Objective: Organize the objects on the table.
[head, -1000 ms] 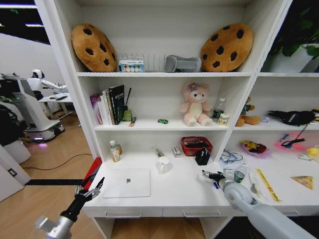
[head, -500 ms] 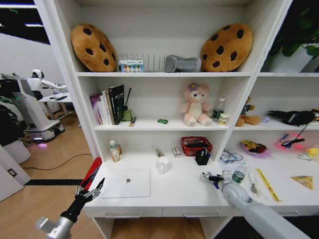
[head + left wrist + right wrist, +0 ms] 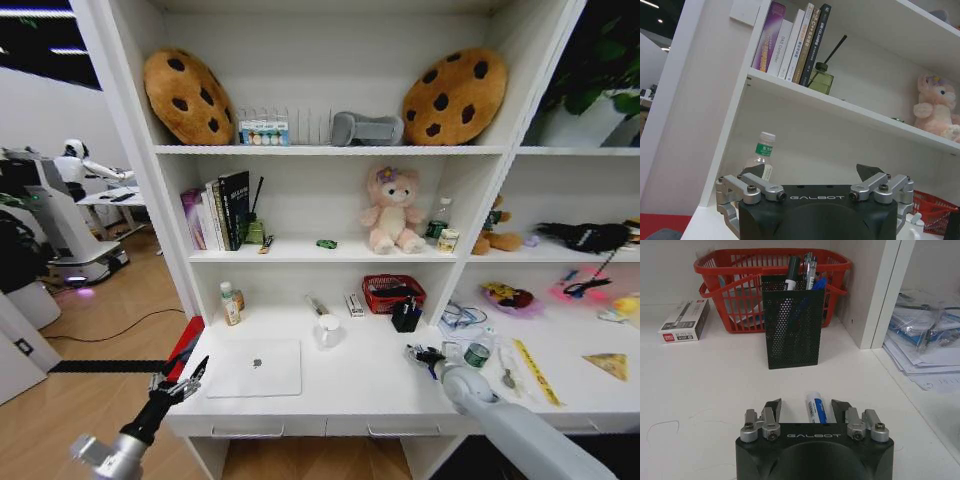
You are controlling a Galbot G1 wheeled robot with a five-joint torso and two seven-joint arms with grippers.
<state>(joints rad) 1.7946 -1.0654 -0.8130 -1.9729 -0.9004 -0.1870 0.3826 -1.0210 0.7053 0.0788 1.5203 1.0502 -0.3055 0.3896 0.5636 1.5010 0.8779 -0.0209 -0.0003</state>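
- On the white desk (image 3: 370, 385), our right gripper (image 3: 806, 409) stands open around a blue-and-white marker (image 3: 816, 409), near the black mesh pen holder (image 3: 791, 328).
- Our left gripper (image 3: 180, 377) hovers open beside the silver laptop (image 3: 255, 367).

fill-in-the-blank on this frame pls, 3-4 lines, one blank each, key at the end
1. The right gripper hovers low over the table with its jaws ____ on either side of a blue and white marker.
2. The black mesh pen holder stands directly in front of the ____ basket.
3. The silver laptop lies on the table with its lid ____.
4. The left gripper hangs off the table's ____ end.

Missing words: open; red; closed; left
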